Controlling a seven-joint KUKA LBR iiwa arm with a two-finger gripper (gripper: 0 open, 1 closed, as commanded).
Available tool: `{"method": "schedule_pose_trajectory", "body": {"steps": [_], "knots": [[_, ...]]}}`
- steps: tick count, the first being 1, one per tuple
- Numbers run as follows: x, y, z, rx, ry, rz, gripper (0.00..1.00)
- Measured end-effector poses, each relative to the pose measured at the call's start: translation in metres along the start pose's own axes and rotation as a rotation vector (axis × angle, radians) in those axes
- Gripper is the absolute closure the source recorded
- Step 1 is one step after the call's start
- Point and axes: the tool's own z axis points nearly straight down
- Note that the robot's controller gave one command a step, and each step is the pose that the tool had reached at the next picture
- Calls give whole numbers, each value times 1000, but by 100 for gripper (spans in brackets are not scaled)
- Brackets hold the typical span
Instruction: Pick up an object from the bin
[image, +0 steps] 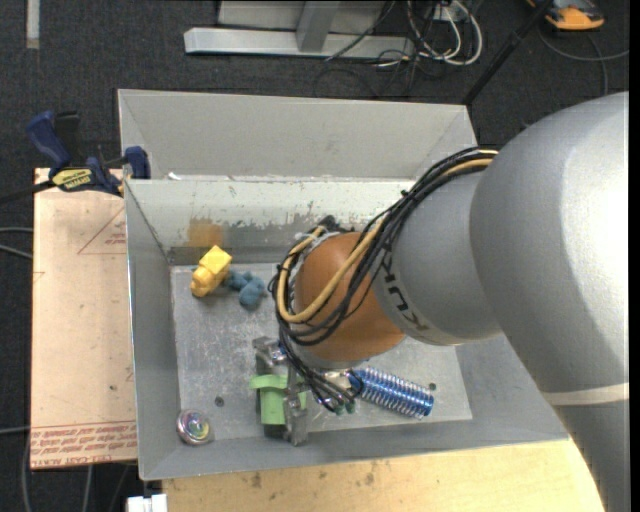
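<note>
Gripper (288, 405) sits low at the front of the bin (215, 360), by a green block (268, 400), spread or pinching can't be told; best centre on block, clear of blue coil (392, 392), before lifting.

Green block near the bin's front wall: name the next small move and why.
Probably a short straight lift, to check the grasp: the end effector is down at the green block, close to the front wall, with a blue coil beside it.
</note>
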Motion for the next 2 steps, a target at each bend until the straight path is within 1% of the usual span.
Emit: {"method": "schedule_pose_trajectory", "body": {"steps": [1,2], "knots": [[0,-1,-2,0,2,2,100],[-43,-52,-154,2,0,-94,100]]}}
